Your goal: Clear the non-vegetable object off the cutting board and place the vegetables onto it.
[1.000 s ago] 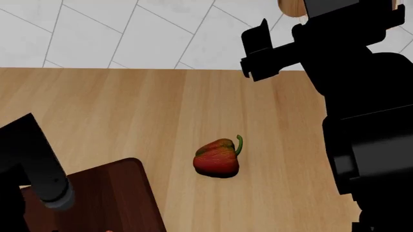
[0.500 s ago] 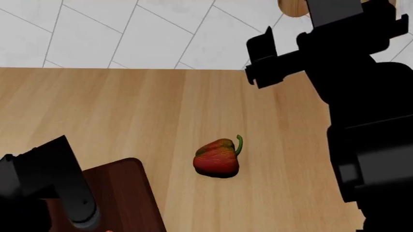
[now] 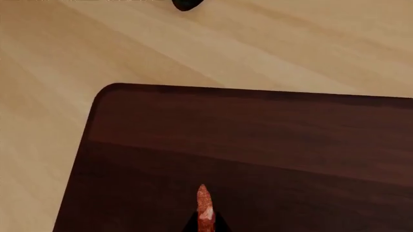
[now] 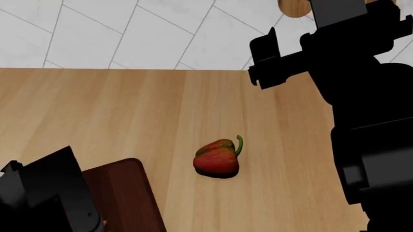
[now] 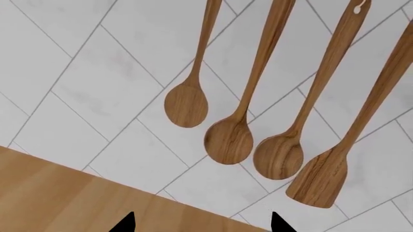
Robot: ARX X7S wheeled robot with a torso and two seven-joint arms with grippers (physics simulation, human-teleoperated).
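Light wood countertop (image 4: 129, 111) spreads wide, grain running toward the back edge, where it meets a white tiled wall (image 4: 116, 34) with thin grey grout lines laid on a diagonal. Up on that wall hang four wooden utensils (image 5: 258, 96), three rounded spoons and a flat spatula, evenly lit, soft shadows

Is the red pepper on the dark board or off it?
Off it. The red pepper sits on the light wooden counter, apart from the cutting board, with bare counter between them.
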